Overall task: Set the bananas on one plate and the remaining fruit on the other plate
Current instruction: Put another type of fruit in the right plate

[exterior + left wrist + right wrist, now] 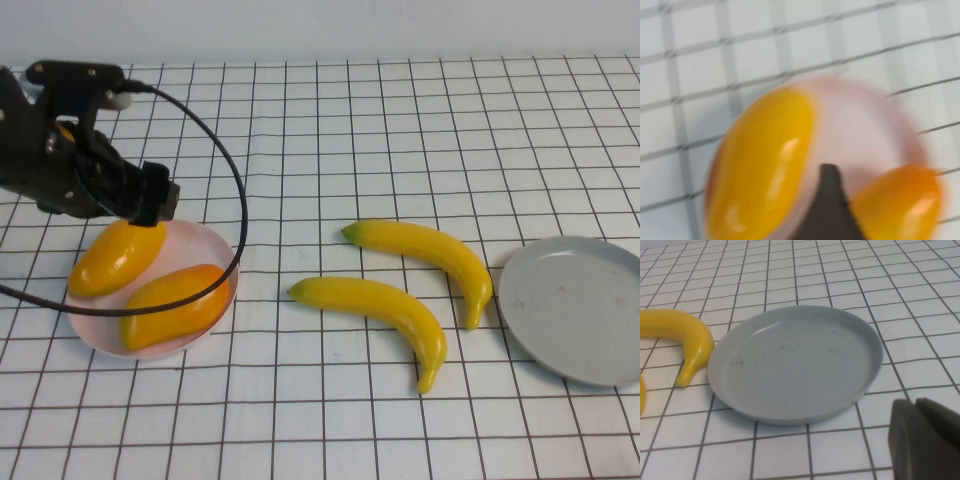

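Two orange-yellow fruits [115,255] [175,305] lie on the pink plate [205,245] at the left. My left gripper [150,205] hangs just above the far end of the left fruit, open. In the left wrist view one dark finger [827,200] shows beside that fruit's end [900,205]; the other fruit [765,165] lies beside it on the plate [855,125]. Two bananas [425,250] [385,310] lie on the cloth mid-table. The grey-blue plate [580,305] is bare at the right. My right gripper [915,402] is shut and empty, near that plate [795,365], out of the high view.
A white cloth with a black grid [350,130] covers the table. The left arm's black cable [240,210] loops over the pink plate. One banana's tip [685,335] lies close to the grey-blue plate's rim.
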